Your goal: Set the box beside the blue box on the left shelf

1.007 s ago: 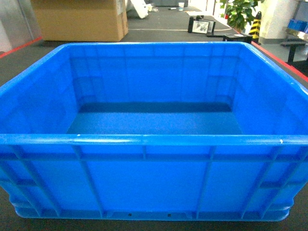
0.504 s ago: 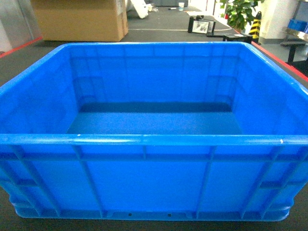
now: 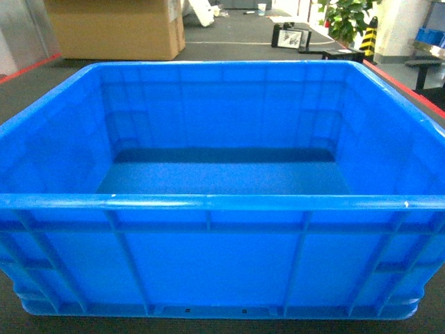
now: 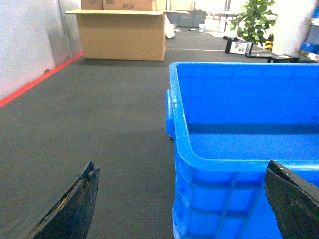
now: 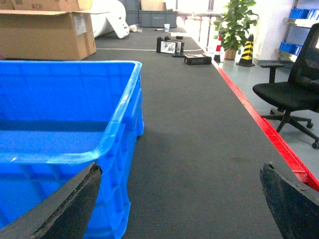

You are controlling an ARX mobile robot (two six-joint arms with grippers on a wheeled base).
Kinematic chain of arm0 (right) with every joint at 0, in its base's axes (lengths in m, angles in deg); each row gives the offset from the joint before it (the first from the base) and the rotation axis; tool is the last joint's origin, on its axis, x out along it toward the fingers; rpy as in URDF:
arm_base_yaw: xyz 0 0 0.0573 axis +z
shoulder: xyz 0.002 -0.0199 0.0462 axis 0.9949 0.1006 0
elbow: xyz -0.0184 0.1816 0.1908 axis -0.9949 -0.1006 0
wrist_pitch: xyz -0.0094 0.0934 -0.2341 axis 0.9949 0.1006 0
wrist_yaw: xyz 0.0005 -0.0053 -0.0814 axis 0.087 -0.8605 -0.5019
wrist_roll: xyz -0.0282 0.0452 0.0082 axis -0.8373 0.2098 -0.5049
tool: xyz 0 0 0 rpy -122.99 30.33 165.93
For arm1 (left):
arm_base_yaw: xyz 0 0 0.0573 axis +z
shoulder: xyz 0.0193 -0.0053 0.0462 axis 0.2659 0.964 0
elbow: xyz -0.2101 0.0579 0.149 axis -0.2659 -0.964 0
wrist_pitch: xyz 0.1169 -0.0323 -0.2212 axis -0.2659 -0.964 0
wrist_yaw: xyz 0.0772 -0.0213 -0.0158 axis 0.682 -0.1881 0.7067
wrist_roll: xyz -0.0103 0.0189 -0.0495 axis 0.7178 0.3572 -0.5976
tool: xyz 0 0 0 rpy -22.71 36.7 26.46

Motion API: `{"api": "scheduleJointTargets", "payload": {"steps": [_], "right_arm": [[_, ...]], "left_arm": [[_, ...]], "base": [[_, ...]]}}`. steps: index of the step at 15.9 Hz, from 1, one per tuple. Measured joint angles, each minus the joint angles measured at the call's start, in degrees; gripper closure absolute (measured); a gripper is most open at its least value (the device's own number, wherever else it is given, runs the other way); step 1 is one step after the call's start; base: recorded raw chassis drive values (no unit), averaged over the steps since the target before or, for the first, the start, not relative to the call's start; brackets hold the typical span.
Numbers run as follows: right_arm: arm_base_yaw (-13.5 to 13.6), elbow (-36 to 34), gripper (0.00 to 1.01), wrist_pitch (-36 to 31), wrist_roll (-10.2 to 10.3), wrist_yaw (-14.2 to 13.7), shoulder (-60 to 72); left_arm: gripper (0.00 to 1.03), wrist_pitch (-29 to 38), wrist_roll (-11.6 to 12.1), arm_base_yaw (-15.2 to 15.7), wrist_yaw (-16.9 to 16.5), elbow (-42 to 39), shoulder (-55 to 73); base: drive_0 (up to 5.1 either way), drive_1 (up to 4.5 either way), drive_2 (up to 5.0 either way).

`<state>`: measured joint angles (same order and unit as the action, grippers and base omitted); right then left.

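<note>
Both end effectors point(image 4: 182, 199) point(image 5: 179, 199) gape, flanking the box point(image 3: 222, 188).

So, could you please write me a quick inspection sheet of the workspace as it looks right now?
Surface: dark grey carpet floor, red line along its edges.
Job's things: blue crate upright on the floor, empty inside.
Clutter: open cardboard box behind the crate; small black items further back.
Grippers: left gripper open, straddling the crate's left corner; right gripper open, at the crate's right corner; neither grips it.
Cables: nothing seen.
Surroundings: potted plant, striped cone, black office chair; shelf with blue bins in view.
</note>
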<state>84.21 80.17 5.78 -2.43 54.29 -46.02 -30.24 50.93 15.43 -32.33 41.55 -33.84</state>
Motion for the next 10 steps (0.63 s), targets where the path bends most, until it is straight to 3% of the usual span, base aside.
{"api": "scheduleJointTargets", "payload": {"steps": [10], "right_arm": [[0.0,0.0,0.03,0.0,0.0,0.0,0.0]], "left_arm": [[0.05,0.0,0.0,0.0,0.0,0.0,0.0]], "base": [[0.0,0.00,0.0]]}}
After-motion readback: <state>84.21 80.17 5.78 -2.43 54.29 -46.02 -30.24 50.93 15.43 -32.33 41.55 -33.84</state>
